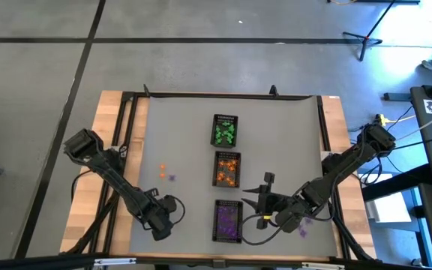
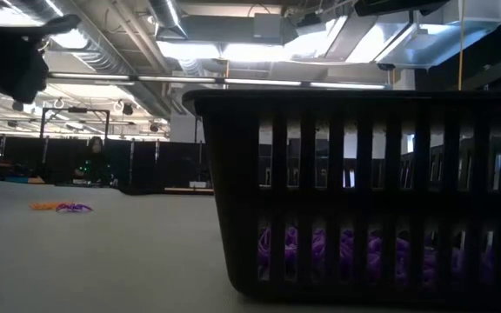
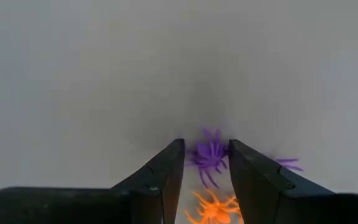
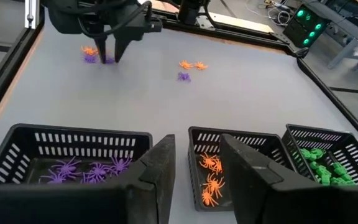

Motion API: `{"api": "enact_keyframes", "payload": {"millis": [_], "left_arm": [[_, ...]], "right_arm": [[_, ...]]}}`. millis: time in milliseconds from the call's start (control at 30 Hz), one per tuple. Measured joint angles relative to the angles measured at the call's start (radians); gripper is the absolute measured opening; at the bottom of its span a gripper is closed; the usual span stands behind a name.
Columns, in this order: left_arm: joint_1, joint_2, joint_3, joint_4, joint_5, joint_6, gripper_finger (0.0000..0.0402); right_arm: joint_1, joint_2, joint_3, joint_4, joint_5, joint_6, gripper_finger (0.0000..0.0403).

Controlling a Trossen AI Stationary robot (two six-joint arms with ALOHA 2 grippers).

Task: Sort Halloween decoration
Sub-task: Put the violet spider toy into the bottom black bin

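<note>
The decoration is tiny plastic spiders and chunky green figures. My left gripper (image 1: pixel 172 204) (image 3: pixel 207 146) points down at the table's near left and is open. Its fingertips stand on either side of a purple spider (image 3: pixel 209 155), with an orange spider (image 3: pixel 215 208) just behind; I cannot tell whether they touch. The right wrist view shows this gripper (image 4: pixel 110 59) over that small pile (image 4: pixel 91 55). My right gripper (image 1: pixel 255 199) (image 4: pixel 196 146) is open and empty, hovering right of the purple tray (image 1: pixel 228 221). More loose spiders (image 1: pixel 167 174) (image 4: pixel 190 67) lie left of the trays.
Three black mesh trays stand in a row down the table's middle: chunky green figures (image 1: pixel 226 130) farthest, orange (image 1: pixel 227 169) spiders in the middle, purple (image 2: pixel 364 200) nearest. Purple spiders lie near the right arm. A raised black frame (image 1: pixel 223 95) borders the grey table.
</note>
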State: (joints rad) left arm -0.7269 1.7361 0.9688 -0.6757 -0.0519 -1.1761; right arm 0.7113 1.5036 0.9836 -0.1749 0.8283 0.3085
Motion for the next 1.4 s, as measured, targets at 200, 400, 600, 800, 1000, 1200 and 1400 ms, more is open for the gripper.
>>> {"api": "enact_keyframes", "payload": {"millis": [200,400,600,800,1000,1200,1400], "left_arm": [[0.039,0.036,0.006,-0.041,0.028,0.000,0.0123],[0.064,0.033,0.004,-0.061,0.006,0.081,0.0079],[0.080,0.022,0.001,-0.069,-0.030,0.115,0.0007],[0.082,0.003,0.100,-0.140,-0.219,0.172,0.0000],[0.078,0.000,0.292,-0.028,-0.335,0.402,0.0000],[0.064,-0.002,0.405,0.352,-0.394,0.805,0.0000],[0.104,0.025,0.405,0.538,-0.399,0.974,0.0000]], "right_arm": [[0.000,0.000,0.000,-0.001,-0.009,0.000,0.0124],[0.000,0.000,0.000,-0.001,-0.009,0.000,0.0124],[0.000,0.000,0.000,-0.002,-0.008,0.000,0.0124],[0.000,0.000,0.000,-0.002,-0.008,0.000,0.0124],[0.000,0.000,0.000,-0.003,0.001,0.000,0.0124],[0.000,0.000,0.000,-0.006,0.001,0.000,0.0124],[0.000,0.000,0.000,-0.007,0.001,0.000,0.0124]]}}
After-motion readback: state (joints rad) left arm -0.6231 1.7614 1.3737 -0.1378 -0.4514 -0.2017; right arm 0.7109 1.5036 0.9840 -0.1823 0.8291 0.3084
